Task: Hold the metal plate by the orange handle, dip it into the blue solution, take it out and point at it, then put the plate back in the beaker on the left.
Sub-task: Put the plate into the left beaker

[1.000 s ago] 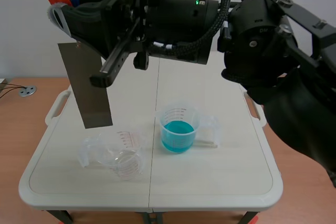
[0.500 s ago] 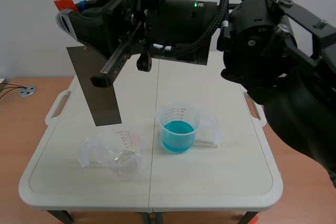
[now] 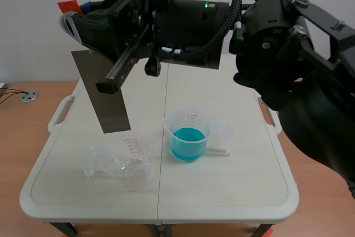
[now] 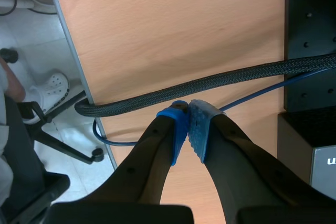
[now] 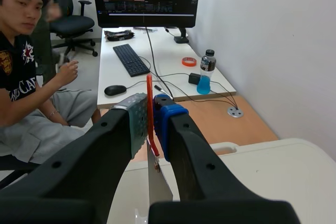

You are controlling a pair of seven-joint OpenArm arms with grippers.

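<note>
My right arm reaches across the top of the scene view, and its gripper is shut on the orange handle of the grey metal plate. The plate hangs tilted in the air, its lower edge just above and behind the clear empty beaker at the left. To the right of that stands the beaker of blue solution. In the right wrist view the orange handle is pinched between the pads of the gripper, with the plate below. My left gripper is shut on nothing above a wooden desk.
Both beakers rest on a white folding table with handles at its sides. A black cable crosses the desk under the left gripper. Beyond the right gripper a person sits beside a desk with a keyboard and a bottle.
The right gripper has carried the plate a little to the right and lower, toward the empty beaker. Over the last half second it has hardly moved.
</note>
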